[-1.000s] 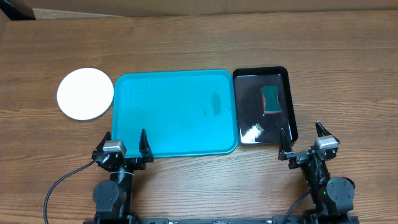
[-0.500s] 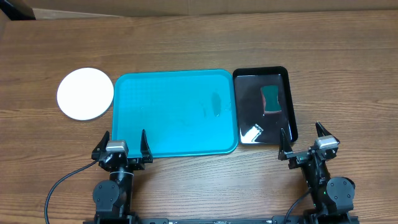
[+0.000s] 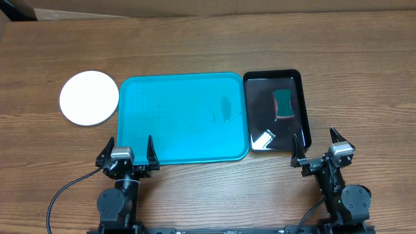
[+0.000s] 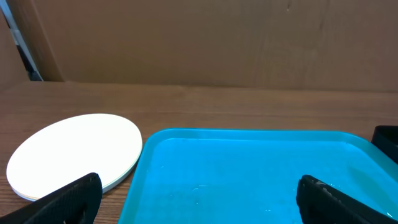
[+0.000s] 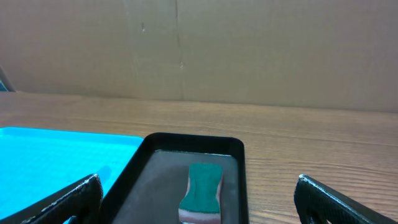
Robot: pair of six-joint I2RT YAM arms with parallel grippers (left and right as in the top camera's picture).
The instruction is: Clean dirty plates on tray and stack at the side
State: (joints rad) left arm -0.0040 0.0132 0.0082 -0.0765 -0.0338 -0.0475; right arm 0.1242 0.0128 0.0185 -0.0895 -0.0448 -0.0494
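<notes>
The turquoise tray lies in the middle of the table with no plate on it, only faint marks; it also shows in the left wrist view. A white plate lies on the table left of the tray, and its edge looks thick in the left wrist view. The yellow-green and mint-blue plates are not visible. My left gripper is open and empty at the tray's near left corner. My right gripper is open and empty just in front of the black tray.
A glossy black tray touches the turquoise tray's right side and holds a dark green sponge, also seen in the right wrist view. A cardboard wall stands behind the table.
Only a bright glint on the black tray has shifted. Neither arm nor any object has moved.
</notes>
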